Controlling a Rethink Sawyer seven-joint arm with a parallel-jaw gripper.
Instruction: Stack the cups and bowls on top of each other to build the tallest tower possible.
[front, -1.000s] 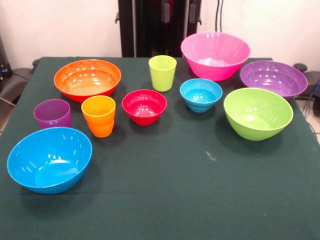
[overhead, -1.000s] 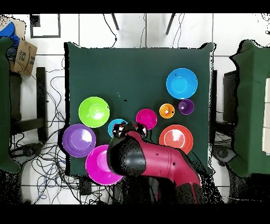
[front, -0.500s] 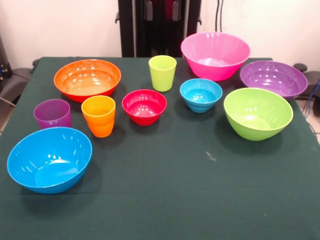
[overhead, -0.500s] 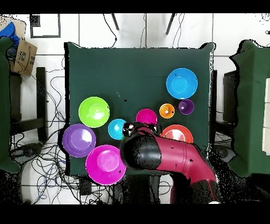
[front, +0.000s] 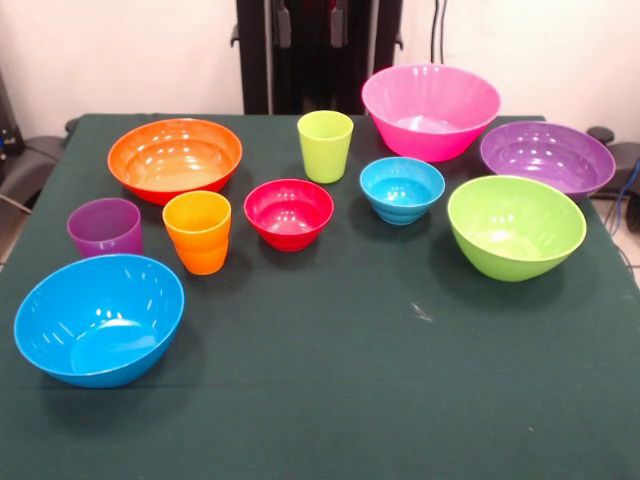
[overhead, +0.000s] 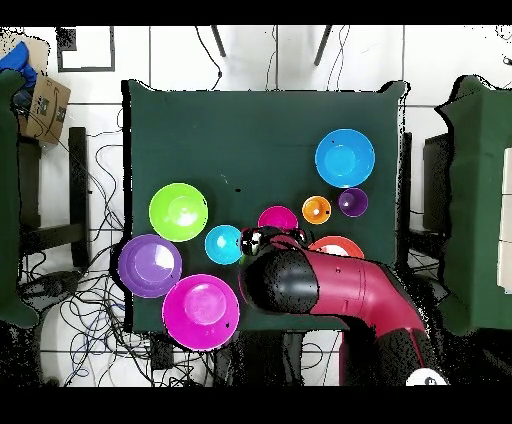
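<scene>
Arm (overhead: 335, 295) has swung toward 3 o'clock in the overhead view, uncovering the light blue bowl (overhead: 223, 244) and pink bowl (overhead: 200, 312); it now hides the lime cup and part of the orange bowl (overhead: 338, 243). Gripper visible at the arm's tip, open and empty. Nothing stacked yet: cups and bowls all stand apart. The red bowl (front: 288, 213) sits mid-desk. Dark green desk (front: 400, 400), white tiled floor (overhead: 260, 55), loose cables.
</scene>
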